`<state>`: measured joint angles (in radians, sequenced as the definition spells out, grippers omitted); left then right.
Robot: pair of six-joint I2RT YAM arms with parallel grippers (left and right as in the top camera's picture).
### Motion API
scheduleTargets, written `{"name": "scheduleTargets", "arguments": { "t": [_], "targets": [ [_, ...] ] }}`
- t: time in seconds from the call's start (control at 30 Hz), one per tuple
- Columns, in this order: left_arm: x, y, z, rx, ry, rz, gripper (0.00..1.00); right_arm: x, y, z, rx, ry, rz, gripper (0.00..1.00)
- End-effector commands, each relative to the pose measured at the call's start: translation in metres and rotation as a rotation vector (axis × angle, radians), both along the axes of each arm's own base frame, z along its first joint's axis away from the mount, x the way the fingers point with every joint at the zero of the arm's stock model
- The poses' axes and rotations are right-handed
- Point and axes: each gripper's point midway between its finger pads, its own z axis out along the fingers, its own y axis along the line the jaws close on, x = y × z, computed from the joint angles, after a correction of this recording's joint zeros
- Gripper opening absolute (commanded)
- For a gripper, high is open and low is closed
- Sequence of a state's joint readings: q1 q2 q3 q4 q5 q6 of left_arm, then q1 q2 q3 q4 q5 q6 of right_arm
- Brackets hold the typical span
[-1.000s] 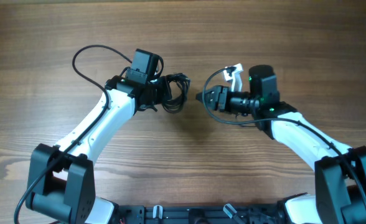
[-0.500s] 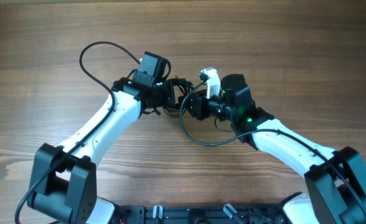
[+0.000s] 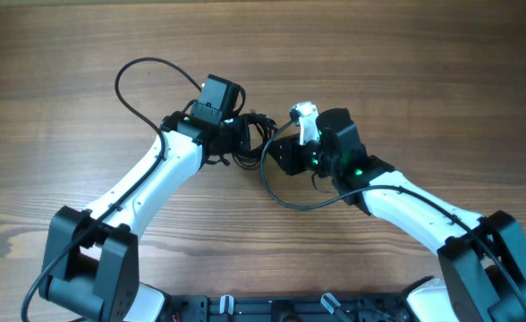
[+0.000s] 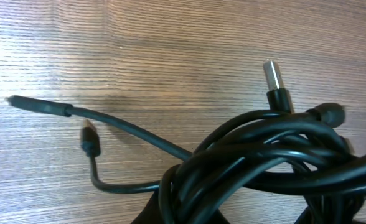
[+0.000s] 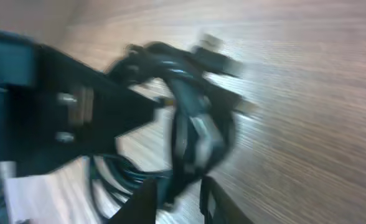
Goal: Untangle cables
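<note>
The cables [image 3: 257, 125] are a tangled black bunch at the table's middle. My left gripper [image 3: 243, 136] is shut on its left side. In the left wrist view the bunch [image 4: 264, 155] fills the lower right, with a silver USB plug [image 4: 271, 74] sticking up and two loose plug ends [image 4: 40, 106] [image 4: 89, 140] sticking out above the wood; only a dark finger [image 4: 149, 214] shows at the bottom edge. My right gripper [image 3: 279, 154] is at the bunch's right side. Its blurred wrist view shows a strand [image 5: 186, 140] between the narrow jaws of the right gripper [image 5: 178, 186]; whether they press on it is unclear.
The wooden table [image 3: 424, 63] carries nothing else. The left arm's own thick cable [image 3: 133, 76] loops out at the upper left, and the right arm's cable [image 3: 290, 199] sags below the two grippers. A white part [image 3: 303, 116] sits on the right wrist.
My right arm has moved a little left from close by up to the bunch, and its jaws have narrowed. The left arm shifted slightly right early on, then held still.
</note>
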<state>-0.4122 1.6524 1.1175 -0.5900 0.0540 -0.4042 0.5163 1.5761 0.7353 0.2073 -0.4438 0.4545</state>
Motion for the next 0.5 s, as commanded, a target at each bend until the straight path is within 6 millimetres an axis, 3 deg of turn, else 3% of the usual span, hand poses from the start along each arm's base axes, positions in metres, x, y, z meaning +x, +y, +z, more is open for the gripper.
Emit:
{"name": "scheduleTargets", "arguments": {
  "t": [0.0, 0.2, 0.27, 0.33, 0.4, 0.47],
  "targets": [
    [-0.003, -0.012, 0.003, -0.057, 0.014, -0.042, 0.04, -0.007, 0.011, 0.015, 0.059, -0.022, 0.071, 0.26],
    [-0.016, -0.039, 0.009, -0.203, 0.07, -0.118, 0.04, -0.007, 0.011, 0.009, 0.057, -0.004, 0.068, 0.2],
    [-0.017, -0.043, 0.011, -0.229, 0.079, -0.124, 0.04, -0.007, 0.012, 0.009, 0.064, 0.008, 0.059, 0.05],
    [-0.016, -0.043, 0.012, -0.233, 0.078, -0.116, 0.04, -0.013, 0.016, 0.012, 0.098, 0.042, 0.083, 0.05],
    [-0.008, -0.033, 0.011, -0.239, 0.09, 0.016, 0.04, -0.031, 0.024, 0.017, 0.151, 0.09, 0.181, 0.04],
    [0.005, -0.008, 0.007, -0.224, 0.094, 0.22, 0.04, -0.06, 0.034, 0.028, 0.238, 0.152, 0.335, 0.05]
  ]
}}
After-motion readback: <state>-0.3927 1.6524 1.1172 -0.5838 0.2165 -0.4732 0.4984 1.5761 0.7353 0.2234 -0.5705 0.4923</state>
